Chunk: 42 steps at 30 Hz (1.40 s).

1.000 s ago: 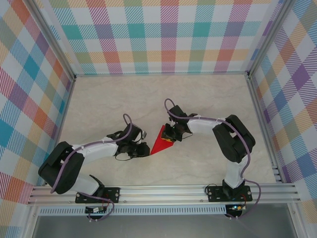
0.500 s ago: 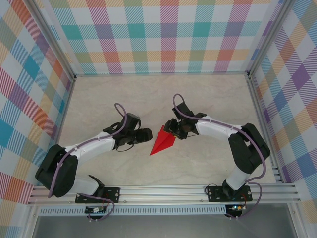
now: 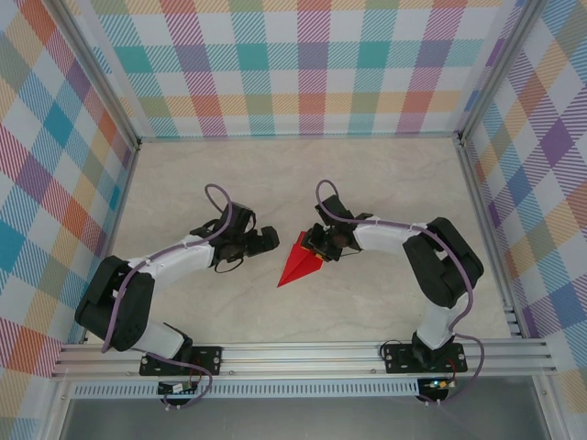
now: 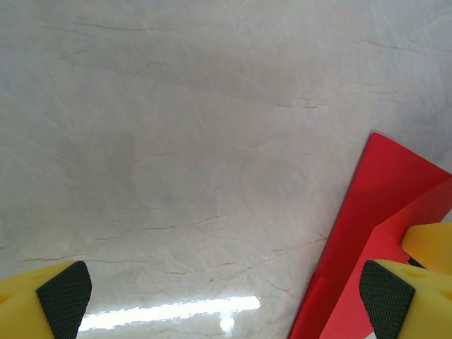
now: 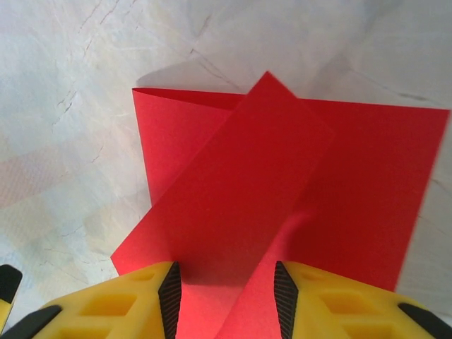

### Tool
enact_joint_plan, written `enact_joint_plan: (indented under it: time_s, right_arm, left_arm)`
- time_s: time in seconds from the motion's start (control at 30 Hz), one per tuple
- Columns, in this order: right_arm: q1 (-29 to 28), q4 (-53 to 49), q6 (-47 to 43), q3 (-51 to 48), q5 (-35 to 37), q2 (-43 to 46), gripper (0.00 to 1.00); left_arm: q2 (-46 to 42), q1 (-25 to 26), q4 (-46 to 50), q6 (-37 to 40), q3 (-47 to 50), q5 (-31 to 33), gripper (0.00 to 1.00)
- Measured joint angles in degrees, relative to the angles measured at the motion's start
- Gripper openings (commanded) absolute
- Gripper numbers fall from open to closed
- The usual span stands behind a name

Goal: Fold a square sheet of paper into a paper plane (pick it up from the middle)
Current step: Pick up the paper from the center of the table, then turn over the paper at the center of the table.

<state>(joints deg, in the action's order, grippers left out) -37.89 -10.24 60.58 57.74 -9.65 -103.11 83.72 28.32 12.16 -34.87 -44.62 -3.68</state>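
Left claw (image 3: 271, 240) wider, off paper plane (image 3: 298, 266)

Both arms reach in from the near edge of the table (image 3: 385, 183) toward its middle, elbows bowed outward. The left gripper (image 3: 269, 240) has its jaws spread wide. The right gripper (image 3: 315, 246) is roughly half parted, seemingly pressed low.

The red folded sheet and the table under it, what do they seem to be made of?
The red folded sheet: thin matte paper, going by its sharp creases and flat colour. The table: probably glossy marble-look laminate or stone, pale with fine veins and a light glare.
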Motion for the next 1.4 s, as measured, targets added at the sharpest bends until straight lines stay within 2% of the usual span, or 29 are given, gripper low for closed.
enact_joint_plan:
  time_s: [0.2, 0.27, 0.5, 0.73, 0.9, 1.07, 1.4]
  right_arm:
    - [0.0, 5.7, 0.2, -0.7, -2.0, -0.9, 0.17]
    - [0.0, 8.3, 0.7, -2.4, -1.7, -0.3, 0.14]
    - [0.6, 13.3, 0.0, -7.5, -0.9, 7.1, 0.11]
    - [4.9, 23.4, -1.1, -7.3, -9.4, 11.8, 0.1]
    - [6.9, 27.5, -0.5, -7.0, -15.7, 11.7, 0.1]
    - [7.1, 32.5, 2.5, -5.4, -22.1, 9.8, 0.11]
    - [7.1, 40.3, 8.5, -4.7, -30.0, 6.3, 0.13]
  left_arm:
    - [0.0, -1.6, 0.3, 0.0, 0.0, -0.9, 1.0]
    - [0.0, -3.0, -0.2, -0.1, 0.1, -3.4, 1.0]
    - [0.0, -10.1, -4.0, -1.1, 2.4, -16.5, 1.0]
    - [-2.5, -10.8, -12.7, -5.4, 5.1, -31.5, 1.0]
    - [-5.8, -10.8, -22.8, -11.5, 8.0, -38.8, 1.0]
    - [-6.3, -10.1, -30.8, -16.5, 9.2, -43.9, 0.9]
    - [-5.2, -7.4, -38.2, -21.0, 9.2, -47.9, 0.71]
